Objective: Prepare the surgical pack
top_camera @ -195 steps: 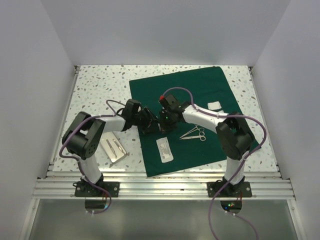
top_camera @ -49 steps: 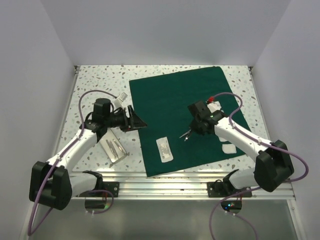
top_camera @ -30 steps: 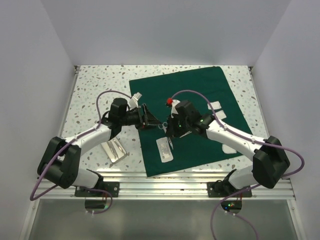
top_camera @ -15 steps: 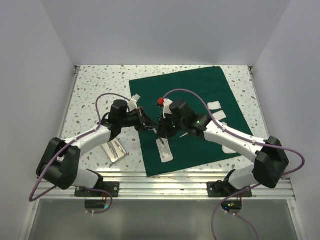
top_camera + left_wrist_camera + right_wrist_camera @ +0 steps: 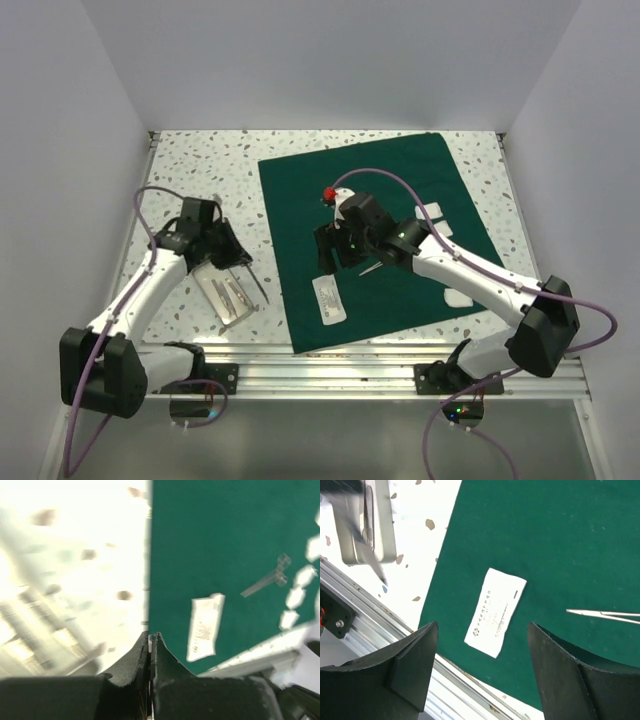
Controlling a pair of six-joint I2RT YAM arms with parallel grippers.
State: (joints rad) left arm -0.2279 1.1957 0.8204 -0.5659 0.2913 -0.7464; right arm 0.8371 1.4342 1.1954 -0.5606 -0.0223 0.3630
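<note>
While the surgical pack [image 5: 400,170] lay spread flat as one dark green sheet on the speckled surface [image 5: 200,170], which showed as a wide bare strip left of the pack, the left tool [image 5: 235,262] hung off the pack's left edge. Its jaws were pressed together on a thin metal instrument [image 5: 255,287] that stuck out of the tips and pointed toward the pack's near left corner. The left wrist view was blurred, with the fingers [image 5: 135,655] meeting and only a pale sliver between them. A metal tray [image 5: 222,305] sat on the surface just left of the pack's near left corner, and the held instrument was to the right of it, contact unclear. The right tool [image 5: 330,252] hovered over the left half of the pack with its jaws wide apart, gripping nothing. A white printed packet [image 5: 495,612] lay flat on the pack near its front left corner, seen between the right tool's fingers [image 5: 415,670] in the right wrist view. A second slim instrument [image 5: 372,267] lay loose on the pack, just right of the packet. Small white pads [image 5: 430,211] lay on the pack along its right side.
</note>
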